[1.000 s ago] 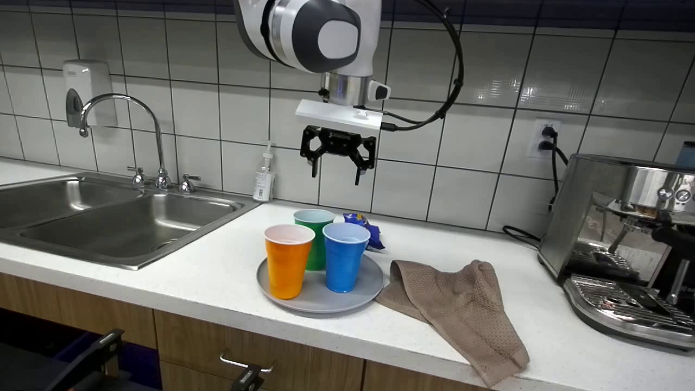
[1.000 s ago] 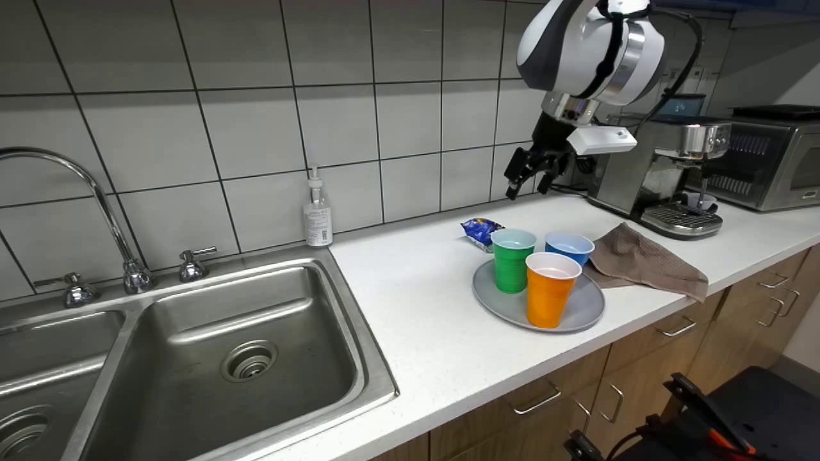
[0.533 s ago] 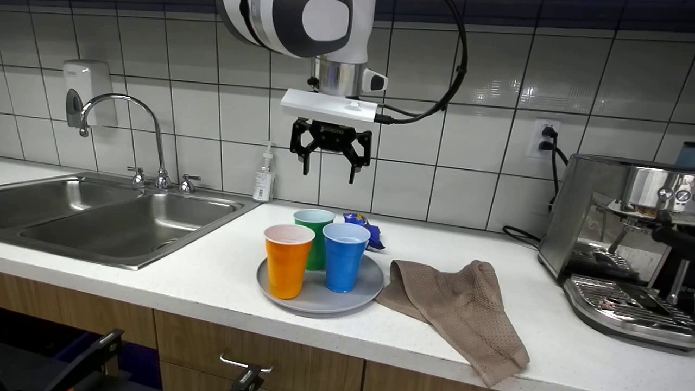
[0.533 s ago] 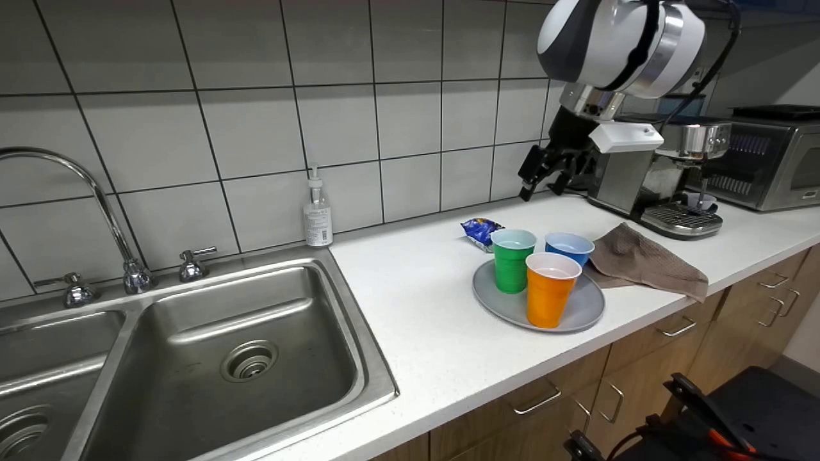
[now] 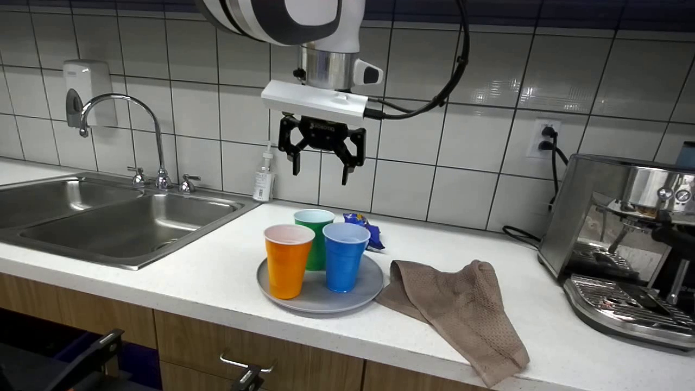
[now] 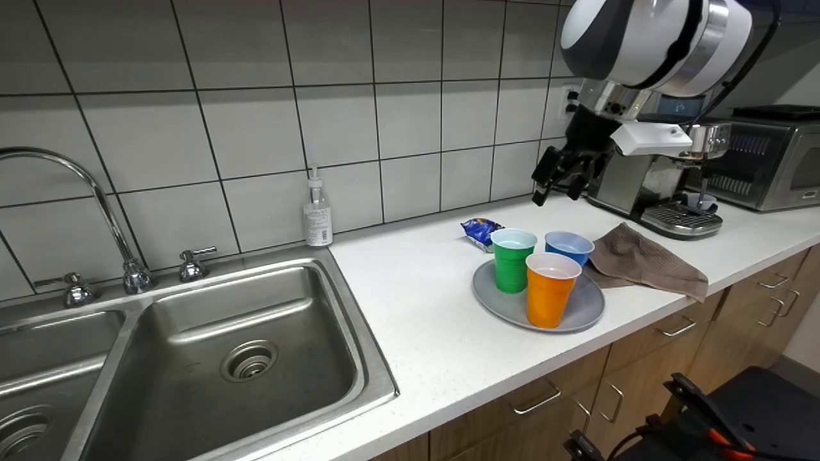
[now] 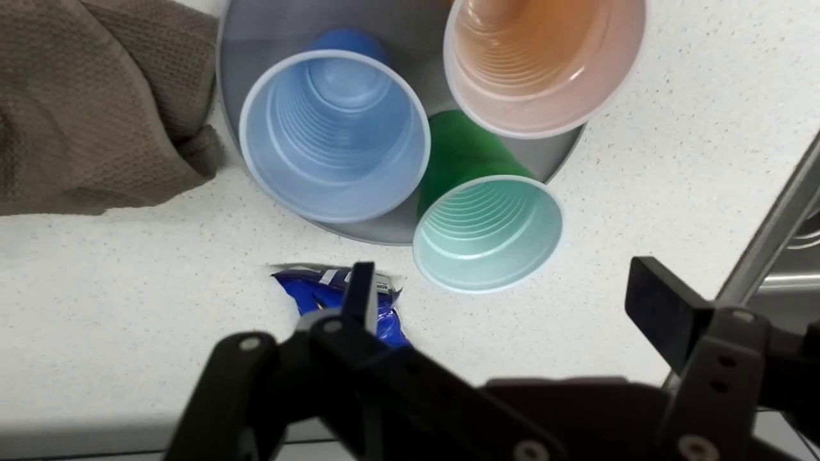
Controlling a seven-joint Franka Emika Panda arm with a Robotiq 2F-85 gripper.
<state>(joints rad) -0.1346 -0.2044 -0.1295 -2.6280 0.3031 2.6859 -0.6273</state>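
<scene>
Black two-fingered gripper (image 5: 320,176), fingers spread apart
Lower and apart from it, a tapered green plastic cup (image 5: 318,247) stands on the far side of a round grey plate (image 5: 315,302).

Ext. views: fairly even indoor light; counter (image 5: 217,244) brightest, tile wall (image 5: 412,146) greyer, patchy reflections upper R in an ext. view. Sink (image 6: 192,384) steel: streaky highlights, both ext. views. Gripper (image 6: 557,192) v. dark, detail lost. Pump-bottle label (image 6: 318,227) too soft to read. Wrist view: counter well lit, lower L edge shaded; fingers (image 7: 663,310) dark, sl. o.o.f.; small glint inside orange cup (image 7: 544,70).
</scene>
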